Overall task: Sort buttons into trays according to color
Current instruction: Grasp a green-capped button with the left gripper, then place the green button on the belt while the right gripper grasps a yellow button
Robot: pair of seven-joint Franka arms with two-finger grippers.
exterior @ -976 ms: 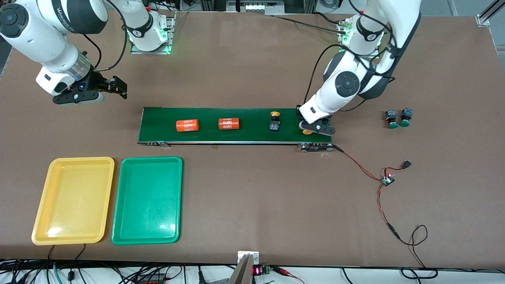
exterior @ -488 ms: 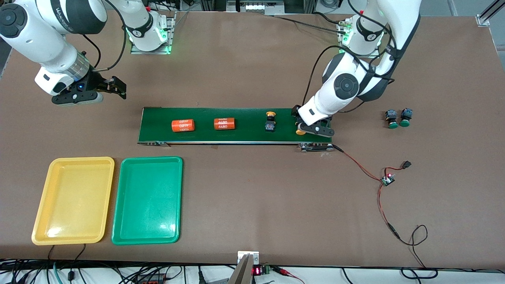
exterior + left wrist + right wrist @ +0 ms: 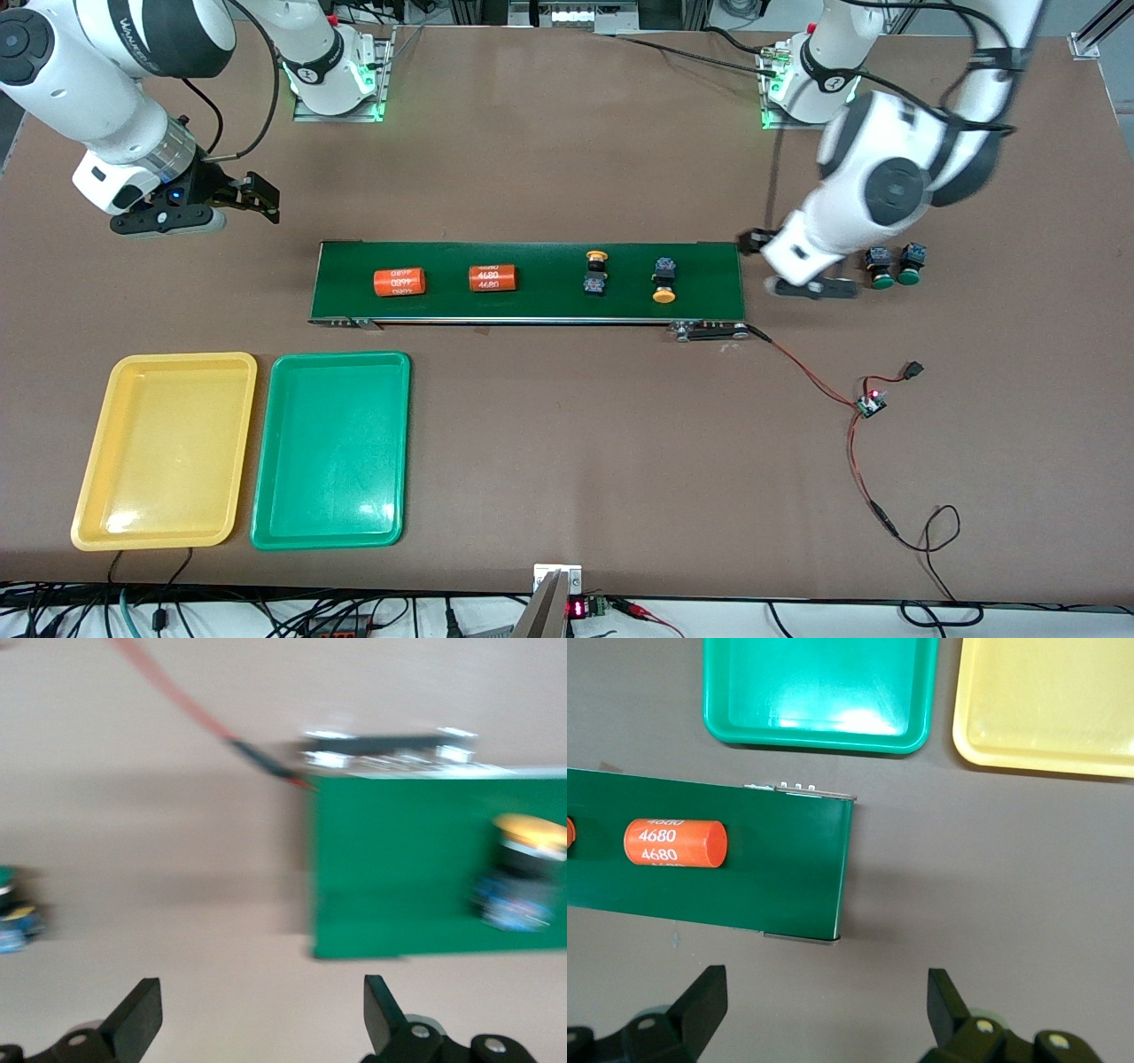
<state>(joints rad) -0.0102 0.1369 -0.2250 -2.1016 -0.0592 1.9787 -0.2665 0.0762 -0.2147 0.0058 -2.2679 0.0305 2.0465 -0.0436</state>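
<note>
On the brown surface (image 3: 567,443) lies a long green belt (image 3: 532,306), with a yellow tray (image 3: 89,496) and a green tray (image 3: 332,536) nearer the front camera. Two orange cylinders (image 3: 399,282) read "4680". Two yellow-capped buttons (image 3: 663,282) sit on the belt; two green-capped buttons (image 3: 882,266) rest off its end, beside the left hand (image 3: 811,285), released and empty. The right hand (image 3: 252,199) waits released over the surface near the belt's other end.

two buttons (image 3: 629,276) on belt (image 3: 532,306), trays (image 3: 239,447) nearer

Brown table (image 3: 567,159): belt (image 3: 532,306), yellow tray (image 3: 165,448), green tray (image 3: 331,450), green buttons (image 3: 895,266).
</note>
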